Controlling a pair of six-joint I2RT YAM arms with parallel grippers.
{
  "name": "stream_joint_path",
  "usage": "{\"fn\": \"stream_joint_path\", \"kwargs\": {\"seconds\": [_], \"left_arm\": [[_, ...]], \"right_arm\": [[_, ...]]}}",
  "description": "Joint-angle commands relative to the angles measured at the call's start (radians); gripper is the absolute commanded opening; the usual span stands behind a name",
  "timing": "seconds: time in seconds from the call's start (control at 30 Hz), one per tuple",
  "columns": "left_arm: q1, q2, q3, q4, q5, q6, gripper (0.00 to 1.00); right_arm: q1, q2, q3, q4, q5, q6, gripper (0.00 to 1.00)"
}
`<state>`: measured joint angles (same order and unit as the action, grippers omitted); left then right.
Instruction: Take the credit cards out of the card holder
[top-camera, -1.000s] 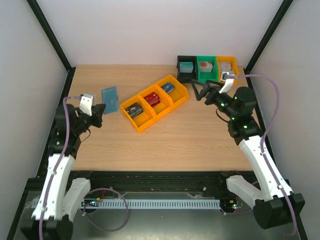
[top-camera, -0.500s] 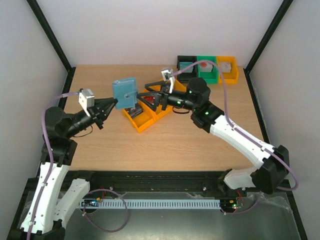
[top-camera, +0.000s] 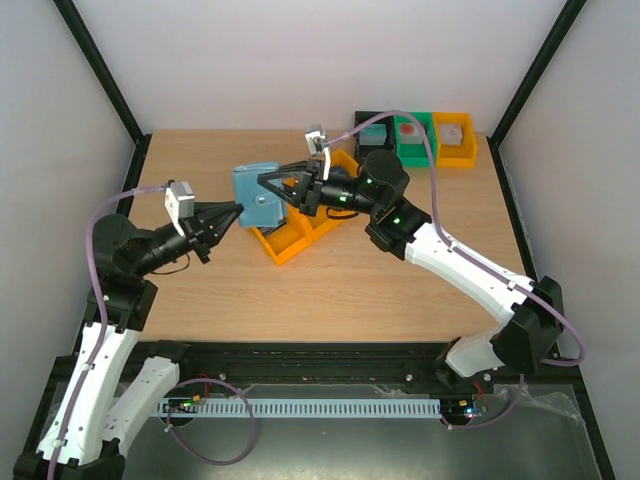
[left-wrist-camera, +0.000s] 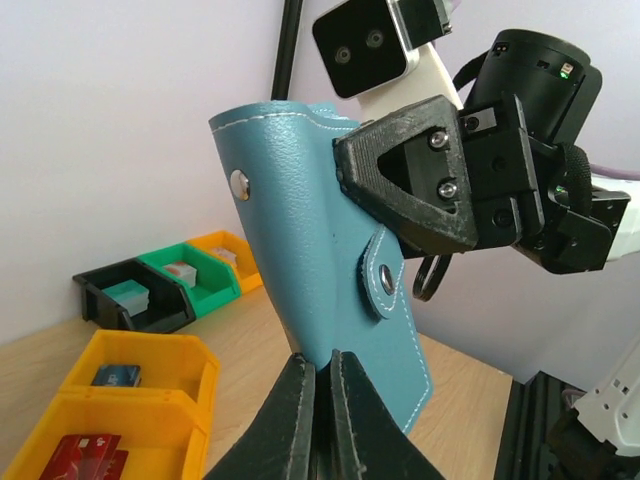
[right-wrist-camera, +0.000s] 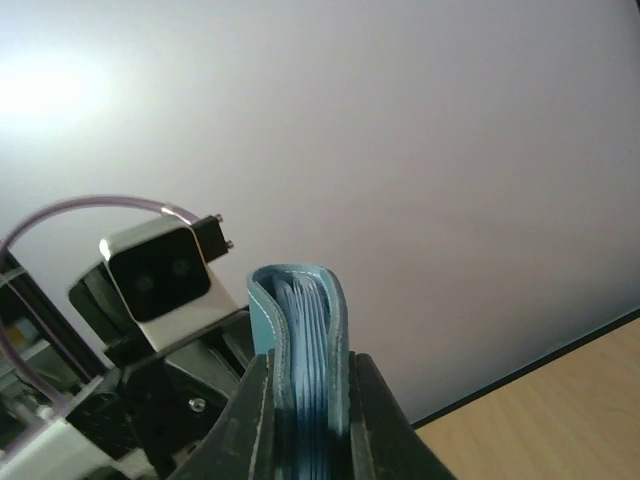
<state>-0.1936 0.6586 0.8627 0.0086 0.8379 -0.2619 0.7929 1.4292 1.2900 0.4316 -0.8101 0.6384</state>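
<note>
Card holder (top-camera: 257, 197) hangs closed, left of frame centre, left gripper (left-wrist-camera: 316, 372) and right gripper (right-wrist-camera: 305, 375) both clamped on it — best the left holds firm while the right lets go to unsnap the strap (left-wrist-camera: 384, 278).

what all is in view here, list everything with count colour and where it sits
card holder: one, blue, held above the table between both grippers
credit cards: three stacks showing, one red, one blue, one dark grey, in separate compartments of the long bin
long bin: one, yellow, mid-table, partly hidden under the card holder and the right arm
small bins: three, black, green, yellow, in a row at the far right of the table, each with a small item inside
table: one, light wood
left gripper: one, black, pinching the card holder's lower edge
right gripper: one, black, clamped across the card holder
</note>
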Motion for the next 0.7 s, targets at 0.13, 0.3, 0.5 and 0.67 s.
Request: {"fn": "stream_joint_path", "kwargs": {"seconds": [0.13, 0.3, 0.5, 0.67], "left_arm": [[-0.007, -0.028, -0.042, 0.098, 0.067, -0.072, 0.43], [-0.007, -0.013, -0.091, 0.255, 0.132, -0.191, 0.49], [-0.045, 0.008, -0.11, 0.309, 0.161, -0.219, 0.4], [-0.085, 0.019, -0.11, 0.306, 0.172, -0.201, 0.27]], "right_arm": [[0.001, -0.036, 0.047, -0.007, -0.101, -0.035, 0.02], [0.002, -0.018, 0.064, 0.106, -0.261, 0.11, 0.02], [0.017, -0.005, 0.073, 0.144, -0.282, 0.12, 0.02], [0.026, 0.026, 0.096, 0.15, -0.284, 0.13, 0.02]]}}
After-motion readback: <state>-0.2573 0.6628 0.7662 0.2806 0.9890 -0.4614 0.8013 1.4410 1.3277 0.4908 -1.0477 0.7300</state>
